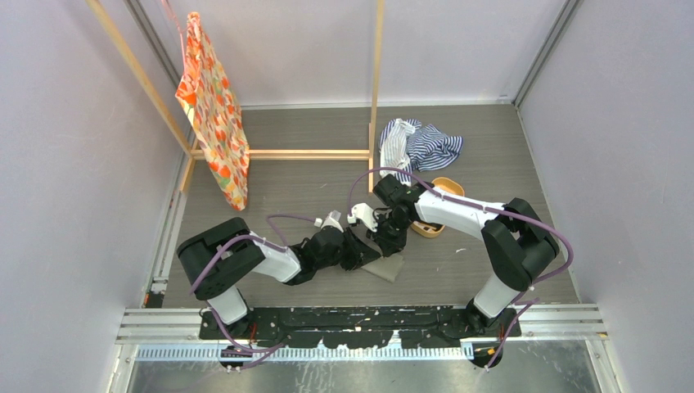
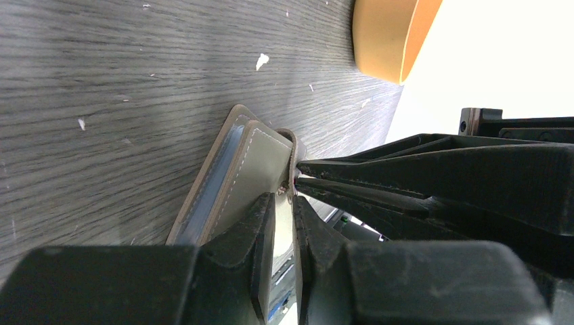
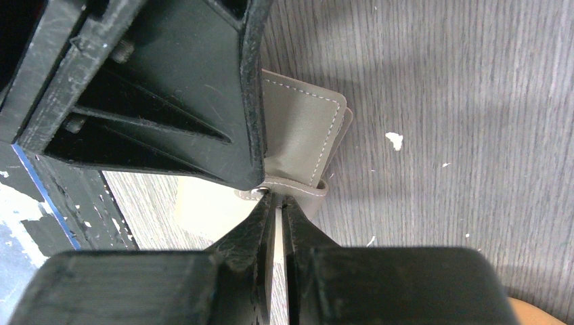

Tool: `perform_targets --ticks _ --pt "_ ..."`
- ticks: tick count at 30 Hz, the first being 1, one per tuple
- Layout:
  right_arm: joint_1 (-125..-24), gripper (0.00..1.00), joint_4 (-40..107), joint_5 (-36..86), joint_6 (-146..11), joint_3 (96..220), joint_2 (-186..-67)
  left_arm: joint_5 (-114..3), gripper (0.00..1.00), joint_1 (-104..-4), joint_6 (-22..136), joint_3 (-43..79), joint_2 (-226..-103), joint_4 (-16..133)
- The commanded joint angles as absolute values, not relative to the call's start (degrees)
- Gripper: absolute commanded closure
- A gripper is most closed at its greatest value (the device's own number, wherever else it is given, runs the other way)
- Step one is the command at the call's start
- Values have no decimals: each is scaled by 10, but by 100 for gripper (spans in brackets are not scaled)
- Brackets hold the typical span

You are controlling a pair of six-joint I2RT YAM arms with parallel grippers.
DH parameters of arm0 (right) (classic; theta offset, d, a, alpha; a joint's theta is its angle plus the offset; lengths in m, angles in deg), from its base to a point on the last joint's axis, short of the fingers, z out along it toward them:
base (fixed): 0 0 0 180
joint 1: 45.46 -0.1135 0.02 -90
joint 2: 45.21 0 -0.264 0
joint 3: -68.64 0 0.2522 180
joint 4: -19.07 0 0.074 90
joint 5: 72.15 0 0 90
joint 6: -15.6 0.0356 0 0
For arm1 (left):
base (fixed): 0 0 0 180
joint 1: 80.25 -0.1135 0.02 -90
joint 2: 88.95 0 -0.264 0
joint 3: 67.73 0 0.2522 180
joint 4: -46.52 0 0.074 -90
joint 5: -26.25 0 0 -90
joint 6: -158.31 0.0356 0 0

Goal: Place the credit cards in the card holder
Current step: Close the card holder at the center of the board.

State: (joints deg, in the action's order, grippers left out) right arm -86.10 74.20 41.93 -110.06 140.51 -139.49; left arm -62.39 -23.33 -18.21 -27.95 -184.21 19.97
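Grey-taupe leather, the card holder [image 3: 298,128] lies folded on the wood-grain table [image 3: 440,101] between the two arms. The right gripper [image 3: 276,203] is pinched narrow on its closing tab. The left gripper [image 2: 284,203], fingers almost together, touches the same tab at the snap.
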Motion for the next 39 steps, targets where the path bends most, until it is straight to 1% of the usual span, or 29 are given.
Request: perform_targets --ticks 1,8,13,18,26,31,39 --pt "-866 86 733 438 -1103 1421 -1405 -625 81 -234 -184 -273 -1853 189" --pt "-866 86 733 439 -1103 1422 -1407 -630 79 -235 -187 -274 -1841 182" --pt "-866 86 733 440 -1103 1422 -1407 -621 82 -235 -191 -270 -1858 179" --pt "-867 86 733 440 -1103 1422 -1407 -617 85 -234 -204 -278 -1880 139" --pt "-867 86 734 444 -1103 1423 -1407 -632 89 -234 -202 -294 -1869 148" --pt "-867 86 734 446 -1098 1425 -1407 -664 89 -237 -209 -321 -1862 141" --pt "-866 86 737 454 -1094 1429 -1410 -644 88 -251 -179 -315 -1857 103"
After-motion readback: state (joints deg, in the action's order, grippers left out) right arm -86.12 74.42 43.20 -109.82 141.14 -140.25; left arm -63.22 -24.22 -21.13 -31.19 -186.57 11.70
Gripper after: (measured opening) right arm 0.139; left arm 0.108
